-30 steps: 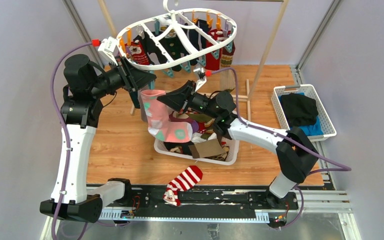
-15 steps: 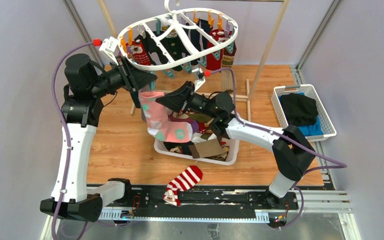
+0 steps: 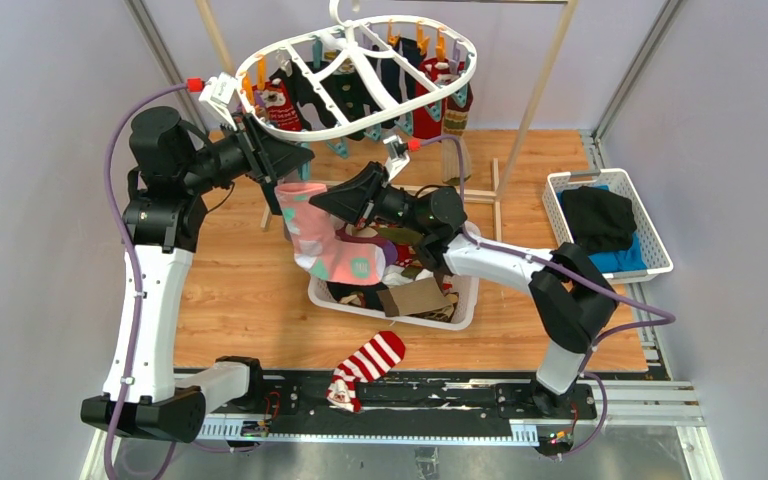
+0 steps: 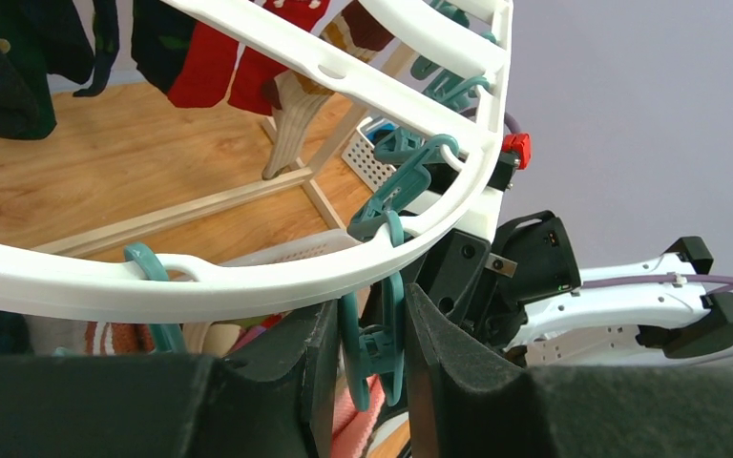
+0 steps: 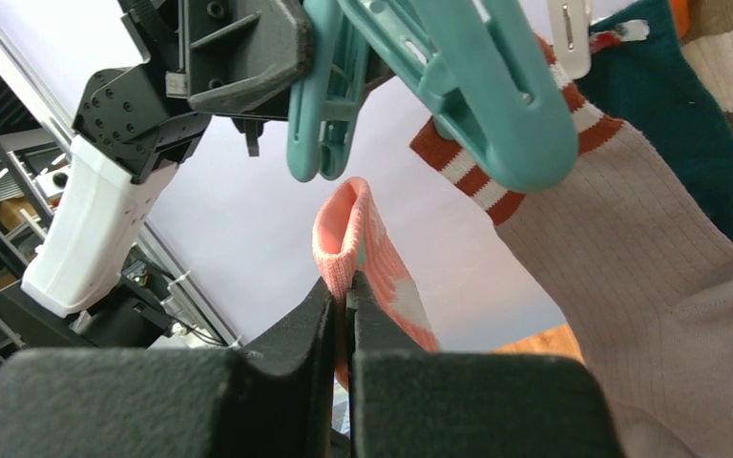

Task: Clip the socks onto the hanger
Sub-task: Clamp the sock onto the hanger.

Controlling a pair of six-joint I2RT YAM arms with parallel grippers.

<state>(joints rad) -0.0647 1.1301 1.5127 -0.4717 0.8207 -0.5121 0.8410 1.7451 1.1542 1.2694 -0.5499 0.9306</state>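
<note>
right arm point(image 3: 500, 262) just crept a bit toward the far-left corner, so the right gripper point(image 5: 346, 296), pinching the cuff of the pink sock point(image 5: 363, 224), sits right under the teal clothespin point(image 4: 374, 351) the left gripper point(image 4: 367, 320) squeezes on the hanger point(image 4: 248, 277) by the far edge, clip-in looks close

The wooden table point(image 3: 240, 290) I am bolted to carries a white basket point(image 3: 466, 305) heaped with socks point(image 3: 400, 262) at its middle, another basket point(image 3: 558, 220) of dark clothes point(image 3: 600, 220) far right, a wooden frame's feet point(image 3: 480, 195) behind, and a striped sock point(image 3: 368, 365) overlapping the near black rail point(image 3: 440, 395).
</note>
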